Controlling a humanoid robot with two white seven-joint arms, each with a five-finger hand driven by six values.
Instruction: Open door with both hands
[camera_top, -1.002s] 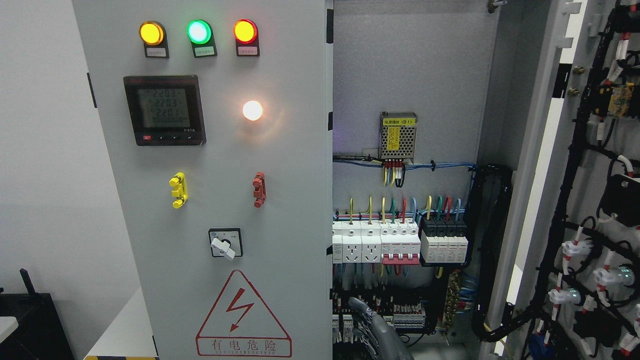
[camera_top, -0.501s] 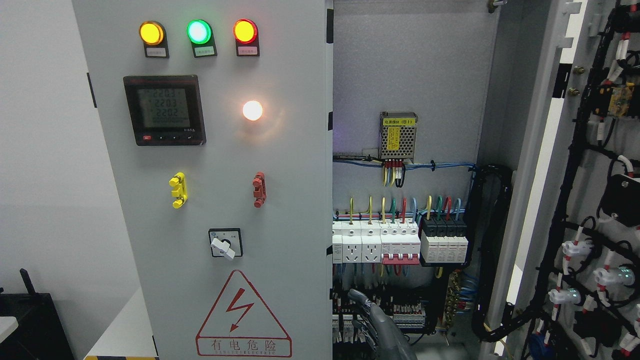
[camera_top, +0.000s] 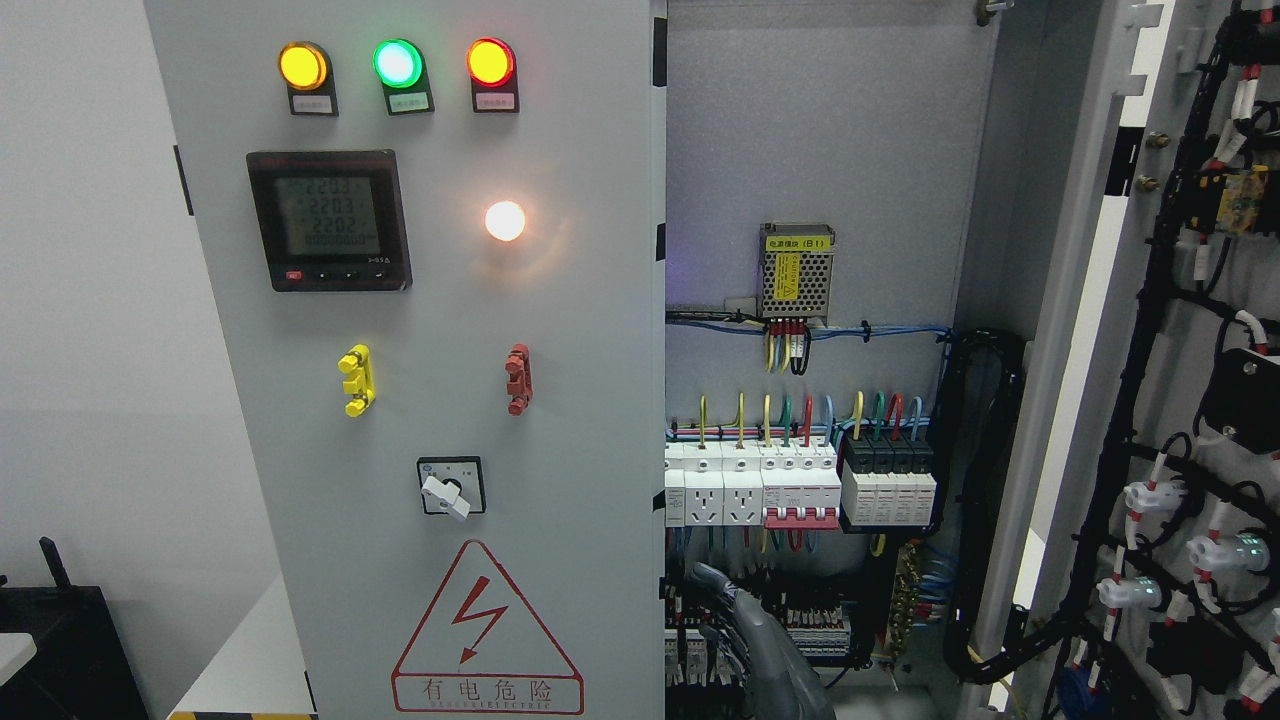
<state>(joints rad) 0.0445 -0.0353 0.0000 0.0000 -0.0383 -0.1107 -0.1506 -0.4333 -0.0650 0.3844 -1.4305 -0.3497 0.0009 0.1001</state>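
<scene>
At six o'clock, one grey hand (camera_top: 745, 640) is seen by the left door (camera_top: 450, 400) edge; its grip cannot be told. That door must be swung next.

Closed door (camera_top: 420, 400) at left, open cabinet interior (camera_top: 810, 150) right of it, swung-out door (camera_top: 1180, 400) far right.

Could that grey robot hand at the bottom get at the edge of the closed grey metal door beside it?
Probably yes: the right hand sits just right of the closed grey metal door, beside its edge, nothing visibly between them.
</scene>
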